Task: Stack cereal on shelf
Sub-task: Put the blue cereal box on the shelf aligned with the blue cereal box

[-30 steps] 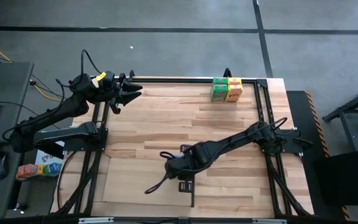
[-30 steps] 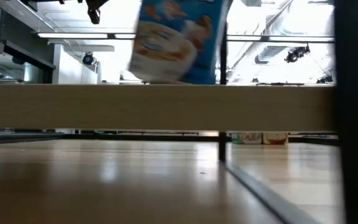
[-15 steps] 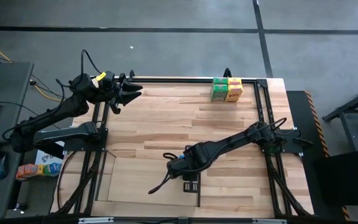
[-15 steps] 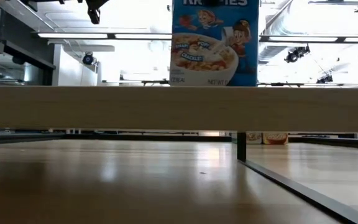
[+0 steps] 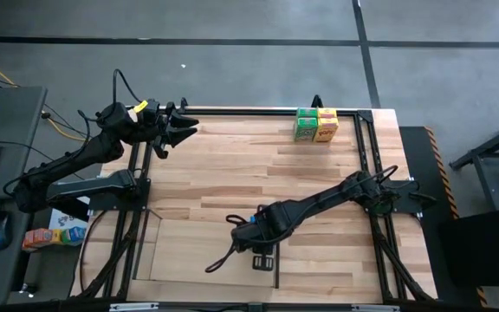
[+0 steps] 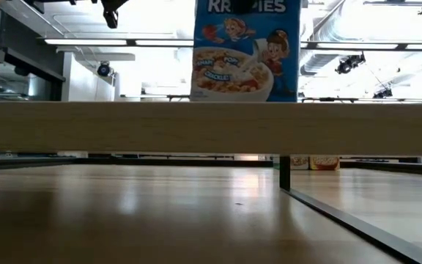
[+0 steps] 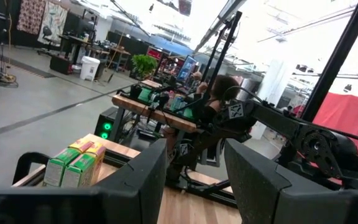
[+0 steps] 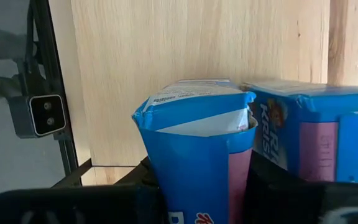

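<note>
My right gripper [image 5: 262,236] is low over the table's near middle, shut on a blue cereal box [image 6: 246,50] that stands upright in the low view. A second blue box [image 8: 316,137] stands right beside it. The pale shelf [image 5: 189,251] stands raised above the near table, its black bar [image 5: 274,270] by the gripper. Its pale edge [image 6: 123,128] hides the held box's bottom. A green box [image 5: 305,125] and a yellow-orange box [image 5: 326,125] stand side by side at the far edge. My left gripper [image 5: 180,128] waits open at the far-left corner. My right gripper pinches the blue box by its broad front and back, just below the opened top flap [image 8: 197,102]. The fingers come from above, pointing down. The box is upright. Whether its bottom rests on the shelf I cannot tell, because the shelf's edge hides it.
A black metal frame [image 5: 366,165] runs round the table's left, far and right sides. The low camera [image 8: 37,115] sits at the near edge beside the shelf. Small colourful boxes [image 5: 52,234] lie off the table's left. Bare wood [image 5: 232,165] spans the table's middle.
My right gripper has moved a little sideways and down with the blue box. In the low view the box stood tilted a second ago and now stands upright, shifted sideways and slightly nearer the camera.
</note>
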Controlling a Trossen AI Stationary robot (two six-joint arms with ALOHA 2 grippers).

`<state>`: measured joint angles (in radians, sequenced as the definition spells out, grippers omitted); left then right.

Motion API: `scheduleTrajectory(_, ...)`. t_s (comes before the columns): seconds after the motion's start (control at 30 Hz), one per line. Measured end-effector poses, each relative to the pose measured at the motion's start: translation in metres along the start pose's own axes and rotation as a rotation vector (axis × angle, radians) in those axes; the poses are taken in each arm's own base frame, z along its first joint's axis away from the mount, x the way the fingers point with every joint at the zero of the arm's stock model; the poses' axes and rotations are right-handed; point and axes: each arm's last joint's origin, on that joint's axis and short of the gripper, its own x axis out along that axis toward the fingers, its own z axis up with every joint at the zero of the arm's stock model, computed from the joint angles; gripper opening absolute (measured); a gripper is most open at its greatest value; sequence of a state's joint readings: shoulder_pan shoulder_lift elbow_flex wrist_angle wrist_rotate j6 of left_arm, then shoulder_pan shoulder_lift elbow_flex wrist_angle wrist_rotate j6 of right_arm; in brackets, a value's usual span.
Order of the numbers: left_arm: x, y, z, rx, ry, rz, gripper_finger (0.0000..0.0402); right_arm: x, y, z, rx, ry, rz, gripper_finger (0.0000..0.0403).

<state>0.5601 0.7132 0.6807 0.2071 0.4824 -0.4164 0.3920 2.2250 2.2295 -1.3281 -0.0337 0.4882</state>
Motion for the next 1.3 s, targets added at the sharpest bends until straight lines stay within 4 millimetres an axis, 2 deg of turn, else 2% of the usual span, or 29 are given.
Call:
scheduleTrajectory(0.17, 0.0, 0.0, 0.0, 0.0, 0.0, -0.001, 0.0155, 0.0, 0.0, 0.0, 0.012, -0.003, -0.007, 0.0104)
scheduleTrajectory(0.53, 0.0, 0.0, 0.0, -0.001, 0.0, -0.002, 0.0155, 0.0, -0.001, 0.0, 0.03, -0.004, -0.023, 0.0181)
scheduleTrajectory(0.8, 0.0, 0.0, 0.0, -0.001, 0.0, -0.002, 0.0155, -0.002, -0.001, -0.002, 0.03, -0.003, -0.03, 0.019)
scheduleTrajectory(1.07, 0.0, 0.0, 0.0, 0.0, 0.0, -0.002, 0.0155, -0.026, 0.005, -0.001, 0.018, -0.025, 0.068, 0.019)
scheduleTrajectory(1.3, 0.0, 0.0, 0.0, 0.0, 0.0, -0.002, 0.0155, -0.05, 0.004, -0.002, 0.0, -0.107, 0.043, 0.019)
